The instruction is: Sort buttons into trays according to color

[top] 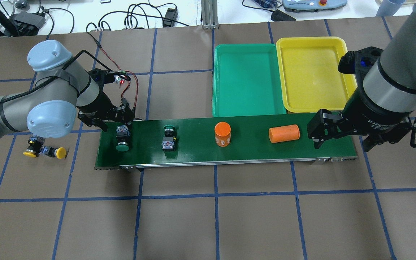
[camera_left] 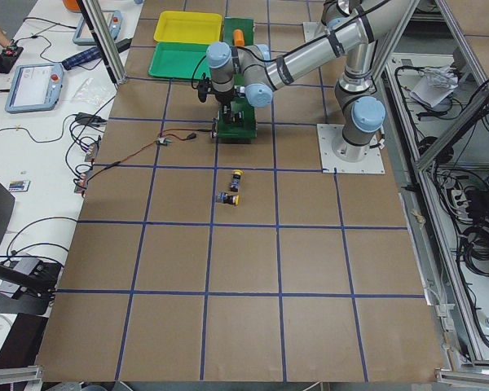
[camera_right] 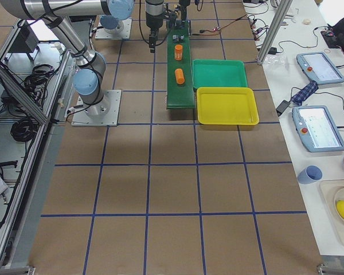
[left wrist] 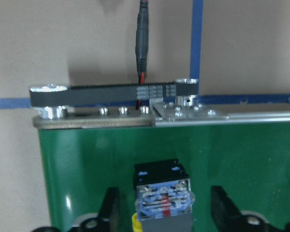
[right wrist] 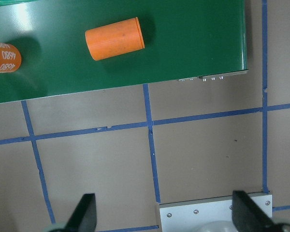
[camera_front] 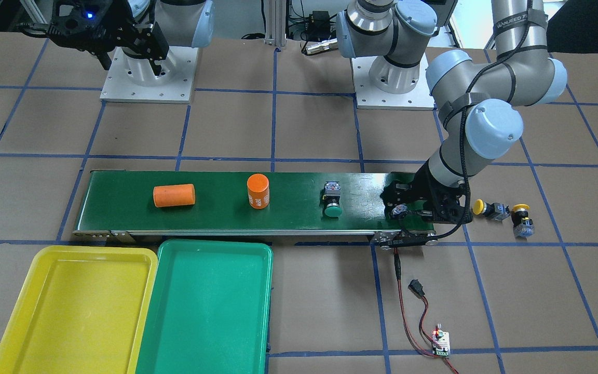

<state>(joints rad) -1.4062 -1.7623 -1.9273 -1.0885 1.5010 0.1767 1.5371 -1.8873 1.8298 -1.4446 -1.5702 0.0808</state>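
Note:
My left gripper (top: 119, 124) hangs low over the left end of the belt, open, its fingers (left wrist: 108, 209) on either side of a green button (top: 123, 146) without touching its black-and-blue body (left wrist: 162, 198). A second green button (top: 168, 139) lies on the belt to its right; it also shows in the front view (camera_front: 333, 200). Two yellow buttons (top: 31, 153) (top: 58, 152) lie on the table beyond the belt's left end. The green tray (top: 246, 79) and the yellow tray (top: 312, 72) stand empty behind the belt. My right gripper (top: 341, 139) is wide open and empty, held high over the table between the belt and the right arm's base.
The long dark-green conveyor belt (top: 247, 148) carries an upright orange cylinder (top: 222, 134) and a lying one (top: 284, 133). Red and black wires run from the belt's left end to a small circuit board (camera_front: 440, 343). The table is brown paper with blue tape lines.

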